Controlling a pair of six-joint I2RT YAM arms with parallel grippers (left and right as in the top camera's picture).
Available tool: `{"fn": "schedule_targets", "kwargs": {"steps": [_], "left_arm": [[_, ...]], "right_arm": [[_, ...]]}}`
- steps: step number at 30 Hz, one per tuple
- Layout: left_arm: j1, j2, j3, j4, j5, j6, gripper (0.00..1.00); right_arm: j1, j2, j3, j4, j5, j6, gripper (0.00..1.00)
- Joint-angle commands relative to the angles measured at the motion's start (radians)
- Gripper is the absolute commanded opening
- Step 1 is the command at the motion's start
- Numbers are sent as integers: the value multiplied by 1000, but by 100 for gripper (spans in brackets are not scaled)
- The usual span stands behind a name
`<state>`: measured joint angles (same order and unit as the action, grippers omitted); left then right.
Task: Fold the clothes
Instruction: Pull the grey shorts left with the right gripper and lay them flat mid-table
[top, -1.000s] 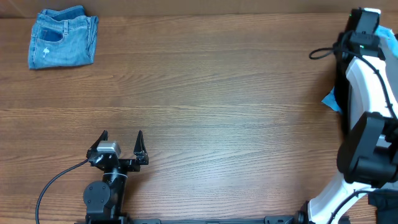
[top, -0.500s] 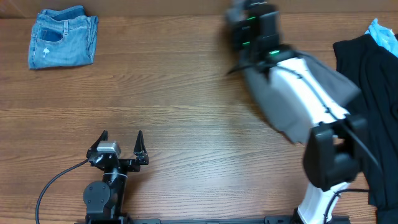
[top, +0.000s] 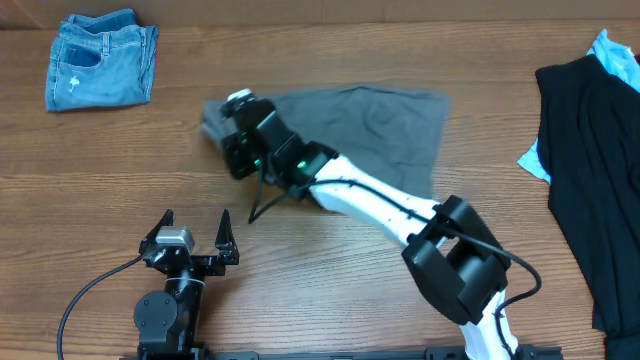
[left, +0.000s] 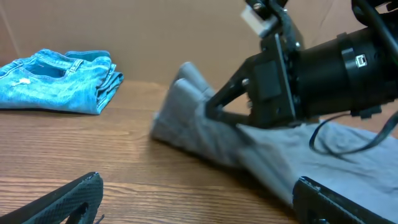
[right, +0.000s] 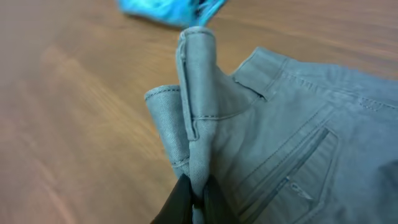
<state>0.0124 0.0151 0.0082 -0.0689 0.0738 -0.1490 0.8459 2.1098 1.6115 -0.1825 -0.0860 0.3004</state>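
Shorts (top: 390, 125) of plain grey cotton lie on the wooden counter (top: 100, 160), caught at one end by the right pincer (top: 224, 138). In the right wrist view its two dark fingertips (right: 181, 194) are pressed together on a raised ridge of the fabric, next to a hemmed edge. A waistband with a belt loop and a slit pocket show just beyond them.

From that pincer the rest of the grey cloth spreads away to its right, flat on the counter and partly under the right arm. A bunched, folded end of the cloth sits just to the pincer's left.

The left pincer (top: 195, 225) is nearer the robot than the right one and apart from it. Its fingers are spread wide, and it grips nothing and touches no cloth.

Small faded-denim shorts (top: 100, 60) lie folded, well away from both pincers, farther out and to the left.

Far to the right of the right pincer, a black garment (top: 590, 150) lies along the counter's edge. Light-blue cloth (top: 605, 45) peeks out at its far end and its left side.
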Motion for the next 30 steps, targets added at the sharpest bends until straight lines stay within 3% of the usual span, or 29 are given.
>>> {"fn": "schedule_targets", "kwargs": {"steps": [1, 3, 7, 15, 18, 24, 30], "left_arm": [[-6, -11, -3, -3, -6, 23, 100], [-6, -11, -3, -3, -6, 23, 100], [-6, -11, -3, -3, -6, 22, 100], [-6, -11, -3, -2, -6, 23, 100], [-6, -11, -3, -3, -6, 23, 100], [-6, -11, -3, -3, -6, 22, 100], [-6, -11, -3, -2, -6, 23, 100]], "right_arm": [[3, -40, 7, 9, -5, 14, 16], [-5, -45, 7, 1, 6, 10, 66], [-49, -63, 7, -23, 6, 6, 81], [-255, -187, 7, -169, 51, 6, 88], [-385, -227, 7, -303, 49, -13, 100], [-585, -225, 0, -558, 40, -16, 100], [-718, -198, -59, -691, 39, -17, 100]]}}
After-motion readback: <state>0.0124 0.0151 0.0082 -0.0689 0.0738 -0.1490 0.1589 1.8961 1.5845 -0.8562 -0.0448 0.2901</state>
